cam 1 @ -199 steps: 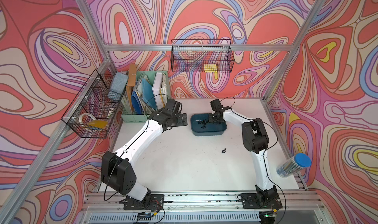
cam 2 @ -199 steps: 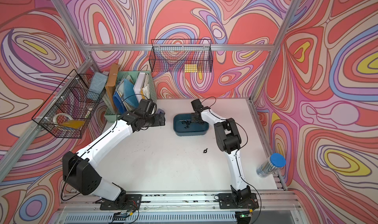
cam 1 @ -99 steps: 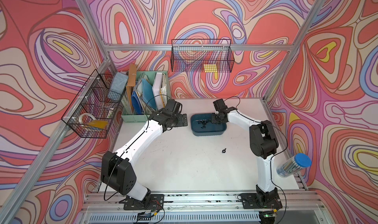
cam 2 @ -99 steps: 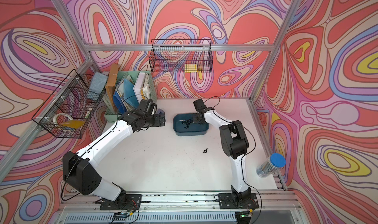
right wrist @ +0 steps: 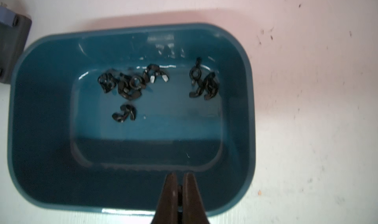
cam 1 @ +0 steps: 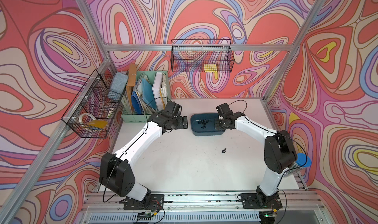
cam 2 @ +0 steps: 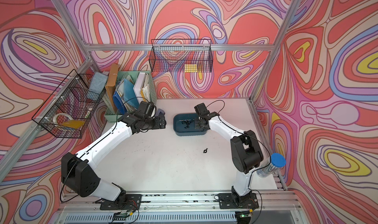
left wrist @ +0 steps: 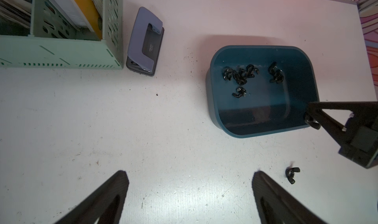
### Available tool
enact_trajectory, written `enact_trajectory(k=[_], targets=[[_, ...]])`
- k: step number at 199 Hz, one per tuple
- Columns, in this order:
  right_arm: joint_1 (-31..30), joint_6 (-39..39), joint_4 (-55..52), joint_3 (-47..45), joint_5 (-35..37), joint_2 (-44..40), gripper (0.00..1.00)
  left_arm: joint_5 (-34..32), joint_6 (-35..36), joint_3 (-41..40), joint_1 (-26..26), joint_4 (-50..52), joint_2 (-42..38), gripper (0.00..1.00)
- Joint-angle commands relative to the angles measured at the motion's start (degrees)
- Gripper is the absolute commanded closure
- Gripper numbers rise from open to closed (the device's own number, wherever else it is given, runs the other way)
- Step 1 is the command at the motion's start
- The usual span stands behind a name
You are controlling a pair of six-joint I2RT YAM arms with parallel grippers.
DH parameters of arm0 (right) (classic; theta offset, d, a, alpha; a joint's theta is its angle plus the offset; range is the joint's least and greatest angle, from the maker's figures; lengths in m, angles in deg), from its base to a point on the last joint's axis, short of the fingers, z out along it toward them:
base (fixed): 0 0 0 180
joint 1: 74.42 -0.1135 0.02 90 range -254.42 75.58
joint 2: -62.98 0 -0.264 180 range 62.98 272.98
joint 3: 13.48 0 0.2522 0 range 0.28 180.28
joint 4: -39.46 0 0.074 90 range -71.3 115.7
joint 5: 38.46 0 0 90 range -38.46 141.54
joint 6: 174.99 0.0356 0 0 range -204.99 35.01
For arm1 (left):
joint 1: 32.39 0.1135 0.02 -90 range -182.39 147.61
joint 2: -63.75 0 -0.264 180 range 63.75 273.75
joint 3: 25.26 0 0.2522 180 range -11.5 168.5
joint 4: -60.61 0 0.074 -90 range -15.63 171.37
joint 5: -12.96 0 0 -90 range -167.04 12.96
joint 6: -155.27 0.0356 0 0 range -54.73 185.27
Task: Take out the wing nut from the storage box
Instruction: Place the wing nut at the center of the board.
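Note:
The storage box (cam 1: 206,134) (cam 2: 190,134), a dark teal tub, stands on the white table at mid back. Several black wing nuts (right wrist: 124,112) (left wrist: 239,92) lie on its floor. One more wing nut (cam 1: 224,150) (cam 2: 205,150) (left wrist: 292,173) lies on the table in front of the box. My right gripper (cam 1: 217,127) (cam 2: 197,125) (right wrist: 179,178) hovers over the box's right end, shut on a small black wing nut that shows at its tip (left wrist: 312,122). Left of the box, my left gripper (cam 1: 185,121) (cam 2: 162,121) (left wrist: 190,176) is wide open and holds nothing.
A grey-blue hole punch (left wrist: 145,59) lies between the mint-green file organiser (cam 1: 143,116) and the box. Black wire baskets hang on the left wall (cam 1: 90,110) and back wall (cam 1: 202,57). A clear tube with a blue cap (cam 1: 302,163) stands at the table's right edge.
My right gripper has drawn back from the middle of the box to its right end, and the right elbow swung outward. The left arm has not moved.

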Motion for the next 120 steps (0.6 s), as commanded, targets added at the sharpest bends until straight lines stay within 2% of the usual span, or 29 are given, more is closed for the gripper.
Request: enact_trajectory(k=[1, 65, 120], targets=[[-1.5, 3.4, -1.6, -3.7, 1.3, -5.1, 1.0, 2.0, -0.3, -0.9, -0.1, -0.9, -1.4, 0.01], [-6.3, 9.2, -3.1, -12.3, 1.8, -12.0, 1.0, 4.1, -1.4, -1.6, -0.1, -1.4, -1.4, 0.01], [-9.6, 12.9, -2.0, -17.7, 2.2, -13.4, 1.0, 4.8, -2.0, -2.4, -0.1, -1.4, -2.1, 0.01]])
